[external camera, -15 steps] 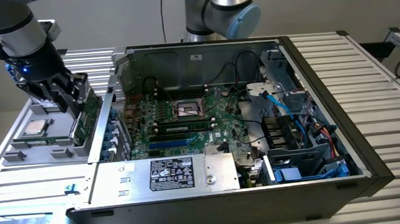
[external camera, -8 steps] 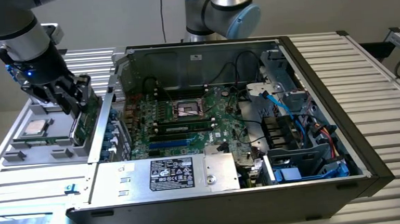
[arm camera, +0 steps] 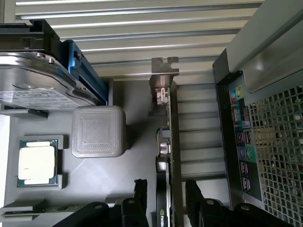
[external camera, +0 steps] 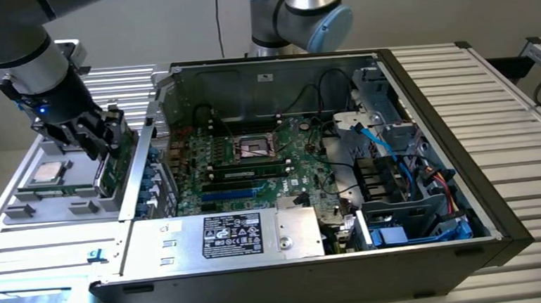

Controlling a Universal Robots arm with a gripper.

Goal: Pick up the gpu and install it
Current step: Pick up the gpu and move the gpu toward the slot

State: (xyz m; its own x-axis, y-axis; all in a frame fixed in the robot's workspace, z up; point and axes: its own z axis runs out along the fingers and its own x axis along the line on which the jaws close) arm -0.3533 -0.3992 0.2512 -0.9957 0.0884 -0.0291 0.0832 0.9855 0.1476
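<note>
The gripper [arm camera: 166, 185] stands over the gpu [arm camera: 168, 142], which sits on edge in a slot of the grey parts tray [arm camera: 128, 179]. The jaws are spread and straddle the card. One of the black fingers [arm camera: 140, 194] is on the cooler side and the other on the bare-board side. A thin strip of tray floor shows between each finger and the card, so neither pad presses on it.

The card runs straight out past the fingertips and ends in its silver bracket [arm camera: 164, 71], the part farthest from the jaws.

Outward from the cooler-side jaw lie a grey square block [arm camera: 99, 131], a CPU [arm camera: 38, 162] in its pocket, and a silver hard drive [arm camera: 33, 80] in a blue carrier. Outward from the other jaw is the rear port panel of the open computer case [arm camera: 239, 142].

In the exterior view the gripper [external camera: 101, 144] is low over the gpu [external camera: 112, 174] in the tray [external camera: 39, 208], just beside the case [external camera: 288, 284] holding the motherboard [external camera: 252, 160].
</note>
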